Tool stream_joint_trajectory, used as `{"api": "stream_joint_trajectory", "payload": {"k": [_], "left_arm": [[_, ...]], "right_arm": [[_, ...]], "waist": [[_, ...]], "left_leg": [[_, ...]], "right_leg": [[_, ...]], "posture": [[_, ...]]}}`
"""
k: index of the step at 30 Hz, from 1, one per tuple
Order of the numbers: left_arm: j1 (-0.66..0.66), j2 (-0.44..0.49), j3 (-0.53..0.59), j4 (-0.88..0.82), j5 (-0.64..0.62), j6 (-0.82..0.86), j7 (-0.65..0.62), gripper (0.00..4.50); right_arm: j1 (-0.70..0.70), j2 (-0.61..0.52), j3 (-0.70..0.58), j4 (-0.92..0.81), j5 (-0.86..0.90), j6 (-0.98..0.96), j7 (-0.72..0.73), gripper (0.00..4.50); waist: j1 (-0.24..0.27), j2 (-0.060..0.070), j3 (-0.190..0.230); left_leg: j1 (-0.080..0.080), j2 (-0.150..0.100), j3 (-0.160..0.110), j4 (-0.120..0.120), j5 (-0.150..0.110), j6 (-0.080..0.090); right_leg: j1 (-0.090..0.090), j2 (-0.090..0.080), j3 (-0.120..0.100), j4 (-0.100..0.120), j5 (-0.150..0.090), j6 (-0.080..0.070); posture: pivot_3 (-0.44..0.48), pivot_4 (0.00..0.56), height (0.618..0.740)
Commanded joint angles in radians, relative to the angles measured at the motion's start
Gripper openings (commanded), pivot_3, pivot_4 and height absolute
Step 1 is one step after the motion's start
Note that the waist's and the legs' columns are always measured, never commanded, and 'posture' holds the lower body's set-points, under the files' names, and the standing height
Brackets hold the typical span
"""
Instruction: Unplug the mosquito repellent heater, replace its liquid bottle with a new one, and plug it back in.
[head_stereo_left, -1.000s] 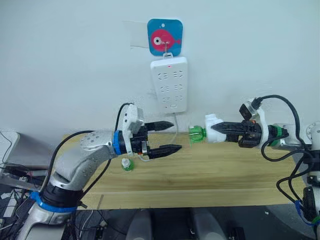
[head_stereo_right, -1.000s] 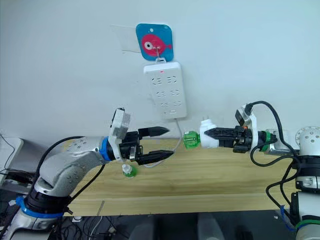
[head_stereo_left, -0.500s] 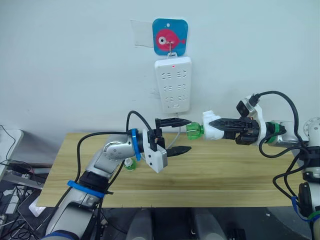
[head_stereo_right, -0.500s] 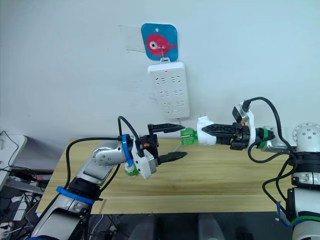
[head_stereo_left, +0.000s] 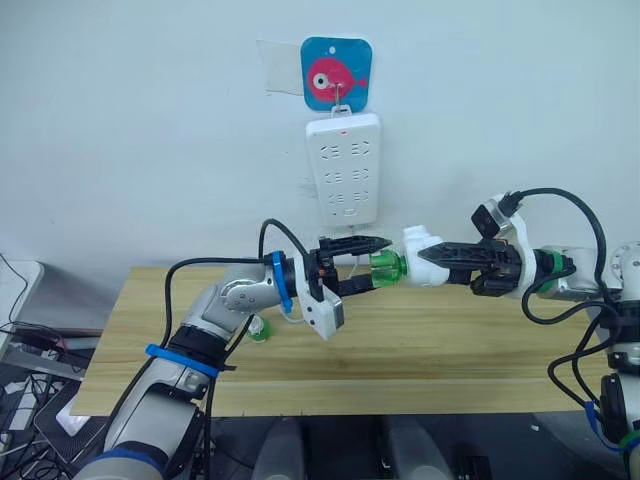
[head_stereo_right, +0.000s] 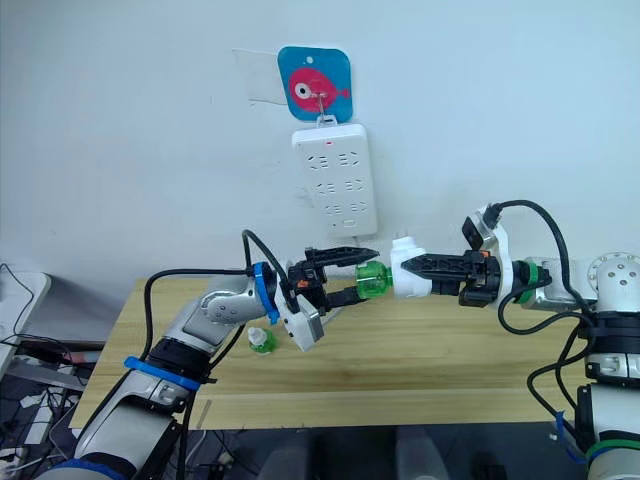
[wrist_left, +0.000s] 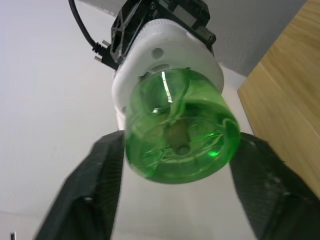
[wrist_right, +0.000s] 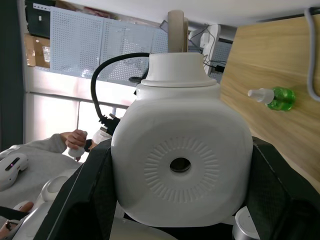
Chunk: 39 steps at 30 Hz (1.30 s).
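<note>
Straddling green bottle (head_stereo_left: 385, 267): left hand (head_stereo_left: 375, 266) | heater (head_stereo_left: 425, 256): right hand (head_stereo_left: 437, 258) clamped

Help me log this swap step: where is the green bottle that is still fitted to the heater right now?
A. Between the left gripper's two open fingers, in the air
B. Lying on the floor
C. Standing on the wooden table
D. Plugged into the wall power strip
A: the right gripper holds the heater out over the table, and its green bottle sits between the left gripper's spread fingers, not yet clamped.
</note>
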Motion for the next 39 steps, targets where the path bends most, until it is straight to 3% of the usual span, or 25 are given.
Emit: {"api": "stream_joint_trajectory", "payload": {"k": [1, 7, 9, 12, 13, 17, 21, 22, 24, 30, 39], "left_arm": [[-0.022, -0.001, -0.003, -0.028, -0.012, -0.035, 0.034, 2.14], [-0.009, 0.012, -0.017, -0.045, -0.045, -0.026, 0.024, 2.14], [0.011, 0.018, -0.057, -0.072, -0.15, 0.03, -0.033, 2.14], [0.087, 0.06, -0.163, -0.255, -0.512, 0.33, -0.25, 2.14], [0.11, 0.074, -0.167, -0.343, -0.64, 0.499, -0.285, 2.14], [0.095, 0.162, -0.101, -0.622, -1.192, 1.195, -0.259, 2.14], [0.04, 0.207, 0.004, -0.577, -1.766, 1.698, -0.167, 2.14], [0.031, 0.204, 0.026, -0.519, -1.926, 1.788, -0.115, 2.14], [0.022, 0.179, 0.061, -0.412, -2.126, 1.899, -0.009, 2.14], [0.082, 0.169, 0.115, -0.373, -2.171, 2.065, 0.034, 2.14], [0.185, 0.201, 0.242, -0.421, -2.135, 2.161, 0.037, 2.14]], "right_arm": [[0.0, -0.015, -0.001, -0.022, 0.046, -0.017, -0.005, 2.96], [-0.002, -0.023, 0.009, -0.017, 0.047, -0.02, -0.009, 2.96], [-0.005, -0.025, 0.012, -0.017, 0.041, -0.019, -0.005, 2.96], [-0.009, -0.032, 0.015, -0.024, 0.016, -0.012, 0.007, 2.96], [-0.008, -0.039, 0.014, -0.031, 0.001, -0.005, 0.018, 2.96], [0.003, -0.091, 0.028, -0.082, -0.074, 0.021, 0.102, 2.96], [0.007, -0.107, 0.045, -0.122, -0.132, 0.021, 0.174, 2.96], [0.007, -0.102, 0.045, -0.133, -0.145, 0.021, 0.182, 2.96], [0.005, -0.094, 0.045, -0.147, -0.162, 0.021, 0.194, 2.96], [0.006, -0.084, 0.018, -0.161, -0.225, -0.009, 0.189, 2.96], [-0.024, -0.129, -0.017, 0.004, -0.446, -0.057, 0.25, 2.96]], "waist": [[0.0, 0.0, 0.0], [0.0, 0.0, 0.0], [0.0, 0.0, 0.0], [-0.002, 0.0, 0.0], [-0.005, 0.0, 0.0], [-0.011, 0.0, 0.0], [-0.015, 0.0, 0.0], [-0.018, 0.0, 0.0], [-0.022, 0.0, 0.0], [-0.022, 0.0, 0.001], [-0.019, -0.001, 0.001]], "left_leg": [[0.0, 0.0, 0.0, 0.0, 0.0, 0.0], [0.0, 0.0, 0.0, 0.0, 0.0, 0.0], [0.0, 0.0, 0.0, 0.0, 0.0, 0.0], [0.0, 0.001, 0.0, 0.0, 0.0, 0.0], [0.0, 0.002, 0.0, 0.0, 0.0, 0.0], [-0.004, 0.002, -0.005, 0.001, 0.0, 0.0], [-0.004, 0.001, -0.007, 0.002, 0.0, 0.0], [-0.004, -0.001, -0.007, 0.002, 0.0, 0.0], [-0.003, -0.001, -0.007, 0.002, 0.0, 0.0], [-0.003, -0.002, -0.006, 0.002, 0.0, 0.0], [-0.003, -0.003, -0.005, 0.002, 0.0, 0.0]], "right_leg": [[0.0, 0.0, 0.0, 0.0, 0.0, 0.0], [0.0, 0.0, 0.0, 0.0, 0.0, 0.0], [0.0, 0.0, 0.0, 0.0, 0.0, 0.0], [0.0, 0.0, 0.0, 0.0, 0.0, 0.0], [0.0, 0.0, 0.0, 0.0, 0.0, 0.0], [-0.002, 0.0, -0.001, 0.0, 0.0, 0.0], [-0.001, 0.001, -0.005, 0.0, 0.0, 0.001], [-0.001, 0.002, -0.005, 0.0, -0.001, 0.001], [-0.002, 0.003, -0.004, 0.0, -0.001, 0.001], [-0.002, 0.005, -0.003, 0.0, -0.001, 0.0], [-0.002, 0.004, -0.002, 0.0, -0.001, 0.0]], "posture": [[-0.091, 0.201, 0.74], [-0.089, 0.201, 0.74], [-0.084, 0.197, 0.74], [-0.084, 0.197, 0.74], [-0.081, 0.197, 0.74], [-0.081, 0.198, 0.74], [-0.075, 0.196, 0.74], [-0.079, 0.193, 0.74], [-0.079, 0.193, 0.74], [-0.094, 0.193, 0.74], [-0.081, 0.207, 0.74]]}}
